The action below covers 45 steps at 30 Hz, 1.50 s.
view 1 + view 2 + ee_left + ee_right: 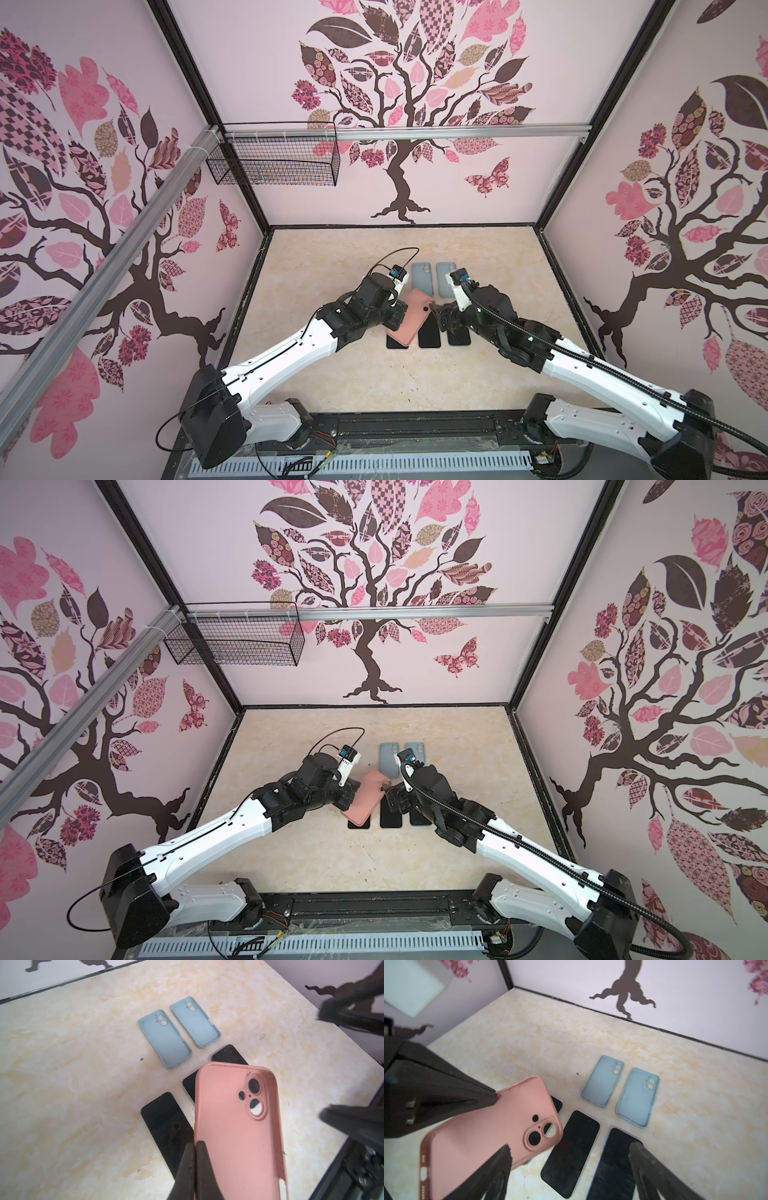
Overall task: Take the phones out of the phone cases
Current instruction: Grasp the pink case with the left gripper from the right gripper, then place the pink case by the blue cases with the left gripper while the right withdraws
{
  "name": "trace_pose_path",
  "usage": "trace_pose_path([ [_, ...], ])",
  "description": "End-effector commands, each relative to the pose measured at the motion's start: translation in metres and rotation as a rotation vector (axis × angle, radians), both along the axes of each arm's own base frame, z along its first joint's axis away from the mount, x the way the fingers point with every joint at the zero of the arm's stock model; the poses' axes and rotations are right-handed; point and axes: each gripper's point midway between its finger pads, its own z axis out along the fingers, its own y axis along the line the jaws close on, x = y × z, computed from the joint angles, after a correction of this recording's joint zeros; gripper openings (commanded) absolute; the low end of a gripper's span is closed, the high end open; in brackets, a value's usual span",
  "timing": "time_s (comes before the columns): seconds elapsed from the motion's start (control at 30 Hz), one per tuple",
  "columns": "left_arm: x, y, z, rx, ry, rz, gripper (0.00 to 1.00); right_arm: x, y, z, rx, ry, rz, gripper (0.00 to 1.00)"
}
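Fingers of the left arm (202, 1167) are pinched shut on the side rim of the pink phone case (234, 1126), holding it tilted and empty above the counter (72, 1084). Beneath it the leftmost phone (164, 1126) lies screen up, with two more phones (571, 1151) beside it and two blue cases (166, 1041) behind. Right fingers (650, 1172) stand spread wide, gripping nothing, close by the case's camera end.

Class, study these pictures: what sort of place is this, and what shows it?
Probably a robot test booth, not a home: a left arm and right arm mounted at a table, closed in by tree-printed walls, with phones and empty cases laid in rows.
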Motion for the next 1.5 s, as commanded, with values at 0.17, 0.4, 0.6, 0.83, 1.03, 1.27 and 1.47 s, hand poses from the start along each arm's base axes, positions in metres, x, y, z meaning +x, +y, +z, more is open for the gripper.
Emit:
trace_pose_path([
  [0.17, 0.063, 0.027, -0.014, -0.102, 0.076, 0.356, 0.0, 0.013, -0.035, -0.025, 0.072, 0.112, -0.323, 0.99],
  [0.4, 0.103, 0.032, -0.036, -0.06, 0.101, 0.507, 0.0, 0.017, -0.013, -0.029, 0.06, 0.215, -0.293, 0.99],
  [0.6, 0.137, 0.029, -0.058, -0.117, 0.156, 0.569, 0.0, 0.014, -0.027, -0.035, 0.033, 0.185, -0.319, 0.99],
  [0.83, 0.164, 0.019, -0.081, -0.152, 0.182, 0.515, 0.0, 0.006, -0.023, -0.011, 0.211, 0.127, -0.194, 0.99],
  [1.03, 0.178, 0.014, -0.097, -0.15, 0.182, 0.472, 0.0, 0.004, -0.042, 0.02, 0.343, -0.006, -0.186, 0.99],
  [1.27, 0.192, 0.023, -0.118, -0.138, 0.212, 0.488, 0.0, -0.007, -0.072, 0.055, 0.427, -0.193, -0.238, 0.99],
  [1.47, 0.198, 0.026, -0.129, -0.127, 0.228, 0.491, 0.0, -0.011, -0.074, 0.055, 0.422, -0.227, -0.222, 0.99],
])
